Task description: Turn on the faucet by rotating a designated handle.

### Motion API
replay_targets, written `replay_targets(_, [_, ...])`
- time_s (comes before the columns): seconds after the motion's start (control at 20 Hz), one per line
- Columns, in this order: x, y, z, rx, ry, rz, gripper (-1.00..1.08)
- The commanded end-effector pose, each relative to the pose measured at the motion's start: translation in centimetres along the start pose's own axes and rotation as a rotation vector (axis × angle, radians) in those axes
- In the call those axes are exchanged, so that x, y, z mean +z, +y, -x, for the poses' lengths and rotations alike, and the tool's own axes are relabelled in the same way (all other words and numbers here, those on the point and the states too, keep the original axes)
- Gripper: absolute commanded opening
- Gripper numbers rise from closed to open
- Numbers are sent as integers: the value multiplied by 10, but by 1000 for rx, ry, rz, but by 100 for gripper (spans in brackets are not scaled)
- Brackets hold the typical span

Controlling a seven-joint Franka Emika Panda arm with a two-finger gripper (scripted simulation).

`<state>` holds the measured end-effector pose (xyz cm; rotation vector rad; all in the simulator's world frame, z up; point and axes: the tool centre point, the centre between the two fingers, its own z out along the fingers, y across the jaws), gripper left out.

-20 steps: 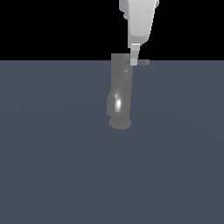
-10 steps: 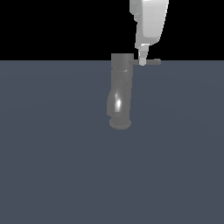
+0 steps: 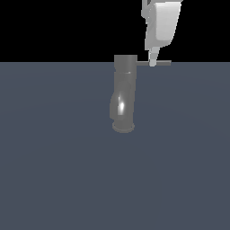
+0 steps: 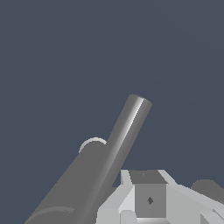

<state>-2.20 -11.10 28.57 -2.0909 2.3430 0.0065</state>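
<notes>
One faucet [image 3: 122, 94] stands upright on the plain dark grey-blue worktop [image 3: 54, 170], round base flange down, a bright glint on its bulging bend. Nothing else sits on the worktop, and black background fills the area above its far edge. One thin round handle [image 3: 161, 64] sticks out sideways from the faucet's top toward the exterior view's right, level with the cap.

White arm comes down from above at the exterior view's right, nothing between it and the handle. Fingers [image 3: 152, 59] point down; one visible tip sits right at the handle bar, about midway along it, touching or overlapping it in this view. Only a single narrow tip shows, so the two look drawn close together, but whether they pinch the bar or just press against it cannot be told.

Wrist view: faucet body [image 4: 87, 175] runs as a long grey cylinder past the grey gripper housing [image 4: 148, 199]; fingertips are seen at the bottom there.
</notes>
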Motion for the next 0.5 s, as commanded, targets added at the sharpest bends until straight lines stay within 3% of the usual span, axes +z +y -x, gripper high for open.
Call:
replay_targets(0.0, [0,-6,-23,29,4,-3,-100])
replay_targets(0.45, [0,-24,-46,37,4,-2,-100])
